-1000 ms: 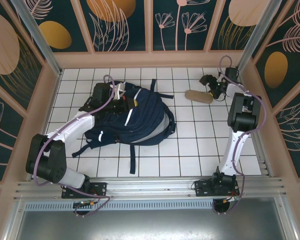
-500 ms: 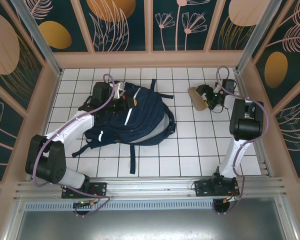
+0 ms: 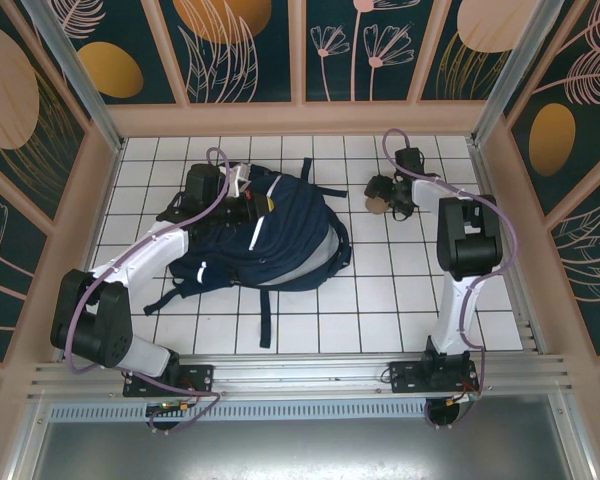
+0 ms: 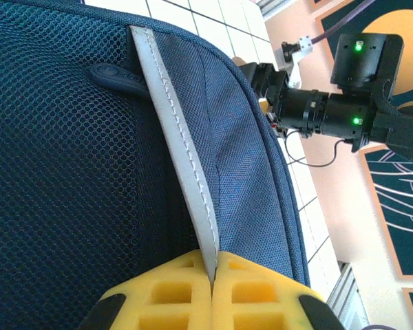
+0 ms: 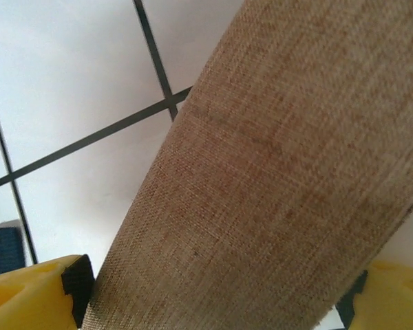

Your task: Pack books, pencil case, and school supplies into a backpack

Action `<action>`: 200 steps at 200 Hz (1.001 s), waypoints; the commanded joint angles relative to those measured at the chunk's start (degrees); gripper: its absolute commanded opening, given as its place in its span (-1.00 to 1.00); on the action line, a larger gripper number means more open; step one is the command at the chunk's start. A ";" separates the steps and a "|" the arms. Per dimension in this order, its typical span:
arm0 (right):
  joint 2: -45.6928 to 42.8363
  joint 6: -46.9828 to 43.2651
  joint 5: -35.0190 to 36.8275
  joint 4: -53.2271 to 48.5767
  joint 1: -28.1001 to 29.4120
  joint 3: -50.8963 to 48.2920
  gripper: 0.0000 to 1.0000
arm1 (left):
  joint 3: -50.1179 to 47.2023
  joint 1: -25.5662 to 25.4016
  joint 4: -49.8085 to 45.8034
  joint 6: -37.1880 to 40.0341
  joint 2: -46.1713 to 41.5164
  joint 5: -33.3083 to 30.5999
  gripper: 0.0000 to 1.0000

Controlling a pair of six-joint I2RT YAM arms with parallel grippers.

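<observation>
your left gripper (image 4: 212, 275) is pinched shut on the white reflective stripe (image 4: 182, 158) of the large navy-blue fabric backpack (image 3: 280, 240), at the bag's upper middle in the top view. your right gripper (image 3: 388, 192) sits just right of the bag, upper centre-right of that view. its jaws stand wide around the tan woven-fabric pencil case (image 5: 261, 172), which spans the whole gap between the yellow pads (image 5: 27, 289). i cannot tell whether the case is clear of the white tiled table (image 3: 380, 300) or touches it. the step in hand looks like grasping the case; once it is held, raise it well above the fabric before you swing left. hold the stripe up and taut with the left so the mouth gapes. the opening itself is not plainly shown, so check it before you lower anything. aim for the dark gap beside the left gripper, and come in lengthwise, since the case is long. watch the two wrists, which will end up close together. the dark straps (image 3: 265, 320) trail over the tiles at the bag's lower edge, and also at its upper right, in your path.
</observation>
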 commanded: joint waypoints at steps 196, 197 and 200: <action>-20.47 8.33 -2.18 7.95 -0.23 -12.54 -0.08 | 14.50 0.19 -8.04 -0.66 -3.48 0.94 -1.00; -20.76 8.44 -2.38 8.17 -0.20 -12.81 -0.08 | 14.71 0.19 -8.15 -0.66 -3.56 0.96 -1.00; -22.00 8.71 -3.28 8.82 -0.11 -13.77 -0.08 | 15.36 0.18 -8.61 -0.63 -3.70 0.91 -1.00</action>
